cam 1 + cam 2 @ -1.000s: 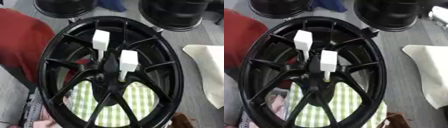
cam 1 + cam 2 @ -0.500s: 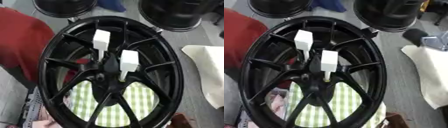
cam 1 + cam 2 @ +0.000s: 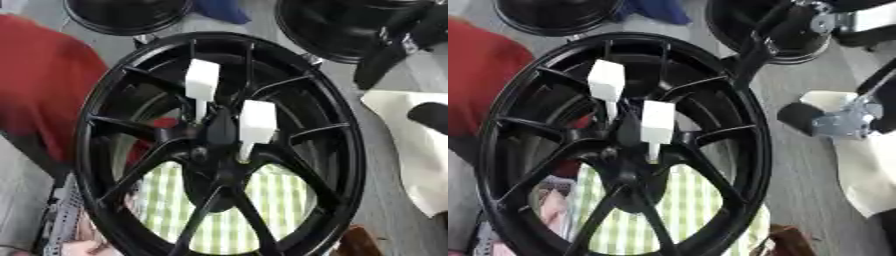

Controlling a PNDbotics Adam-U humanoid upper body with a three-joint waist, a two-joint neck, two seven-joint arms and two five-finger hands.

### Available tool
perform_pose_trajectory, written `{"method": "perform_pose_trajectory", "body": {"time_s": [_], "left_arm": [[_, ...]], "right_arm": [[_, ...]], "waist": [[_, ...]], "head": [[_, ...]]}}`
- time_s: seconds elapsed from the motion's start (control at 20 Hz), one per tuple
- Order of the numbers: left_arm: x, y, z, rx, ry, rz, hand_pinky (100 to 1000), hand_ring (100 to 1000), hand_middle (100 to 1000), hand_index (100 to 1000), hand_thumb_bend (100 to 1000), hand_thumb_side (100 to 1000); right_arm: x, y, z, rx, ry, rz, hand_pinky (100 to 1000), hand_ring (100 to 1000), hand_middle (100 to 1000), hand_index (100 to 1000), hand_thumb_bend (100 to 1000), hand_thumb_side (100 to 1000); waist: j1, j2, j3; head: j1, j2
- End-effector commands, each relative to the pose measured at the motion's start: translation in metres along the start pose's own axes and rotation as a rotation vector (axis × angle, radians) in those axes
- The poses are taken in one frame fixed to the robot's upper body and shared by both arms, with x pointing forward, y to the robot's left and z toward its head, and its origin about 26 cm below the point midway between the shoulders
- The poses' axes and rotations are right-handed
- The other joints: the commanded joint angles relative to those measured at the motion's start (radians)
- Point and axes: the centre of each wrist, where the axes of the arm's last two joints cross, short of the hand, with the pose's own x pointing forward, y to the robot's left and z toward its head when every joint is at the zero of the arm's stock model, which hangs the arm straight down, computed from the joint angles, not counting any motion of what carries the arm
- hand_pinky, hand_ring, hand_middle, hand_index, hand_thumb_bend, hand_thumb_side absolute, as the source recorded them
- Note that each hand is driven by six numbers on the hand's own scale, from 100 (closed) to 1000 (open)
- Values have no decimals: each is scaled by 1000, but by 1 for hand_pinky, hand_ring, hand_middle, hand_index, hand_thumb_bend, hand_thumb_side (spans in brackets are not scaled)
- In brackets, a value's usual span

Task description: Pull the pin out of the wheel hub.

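Two white pins (image 3: 202,82) (image 3: 257,122) stand in the black wheel's hub (image 3: 214,150) at centre frame. The right hand (image 3: 833,117) enters from the upper right, its fingers' state unclear.

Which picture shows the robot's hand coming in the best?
The right eye view: the right hand shows black and silver parts beside the wheel, over the cream cloth. The left eye view catches two dark fingers at its right edge.

A black multi-spoke wheel hub (image 3: 219,145) lies flat, face up. 2 white block-headed pins (image 3: 255,125) stand upright in holes beside its centre, one (image 3: 201,85) farther away.
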Motion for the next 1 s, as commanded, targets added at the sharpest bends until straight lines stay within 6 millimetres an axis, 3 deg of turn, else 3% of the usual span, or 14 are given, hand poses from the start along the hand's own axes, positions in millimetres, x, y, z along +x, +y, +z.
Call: {"method": "perform_pose_trajectory", "body": {"time_s": [0.05,0.5,1.0], "left_arm": [[12,4,-4,-7,-31,-30,789,694,566,769,303,434],[9,3,-4,-11,-21,-29,789,695,566,769,300,436],[7,3,-3,-14,-10,-30,790,695,566,768,296,440]], "right_arm": [[6,-5,-3,12,2,35,790,774,752,811,127,333],[14,-17,-17,-15,-60,51,781,768,751,814,198,324],[18,-17,-31,-1,51,33,779,781,769,839,275,361]], "waist": [[5,-27,2],[6,-30,1],[1,-30,3]], "head": [[-3,-7],[4,-6],[4,-1]]}}
